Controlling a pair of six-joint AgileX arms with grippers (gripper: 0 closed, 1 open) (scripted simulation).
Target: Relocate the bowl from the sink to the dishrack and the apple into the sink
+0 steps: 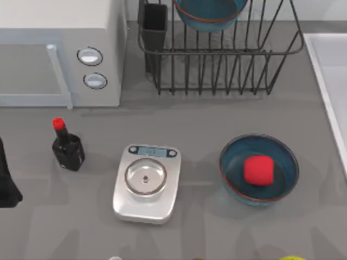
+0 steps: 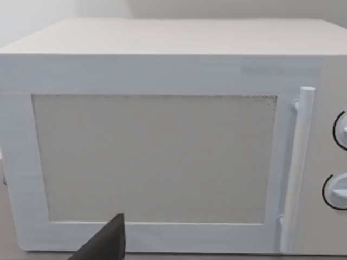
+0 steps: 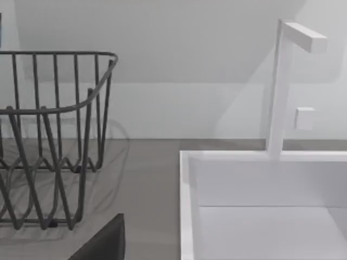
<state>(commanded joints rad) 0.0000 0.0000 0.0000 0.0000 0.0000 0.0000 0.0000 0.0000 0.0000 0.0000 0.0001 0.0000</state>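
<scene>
The apple (image 1: pixel 258 170) rests inside a teal-blue bowl (image 1: pixel 282 158) standing on the grey table (image 1: pixel 206 119) toward its right side, near the front. To the left of this bowl sits a silver kitchen scale (image 1: pixel 146 183), and further left a black bottle with a red cap (image 1: pixel 67 146).

The left arm (image 1: pixel 6 181) appears as a dark shape at the table's left edge. Its wrist camera faces the door of the white microwave (image 2: pixel 162 151). A dark finger (image 2: pixel 105 244) of the left gripper shows, but whether that gripper is open or closed cannot be told.

The right wrist view looks toward the sink (image 3: pixel 187 206), its faucet (image 3: pixel 282 81) and the dishrack (image 3: pixel 54 135). The right gripper's opening also cannot be told.

Farthest back, the dishrack (image 1: pixel 217 65) holds a second bowl (image 1: pixel 209 13), with the cutlery cup (image 1: pixel 154 27) at its left corner. The sink (image 1: pixel 328 70) lies at the right edge.
</scene>
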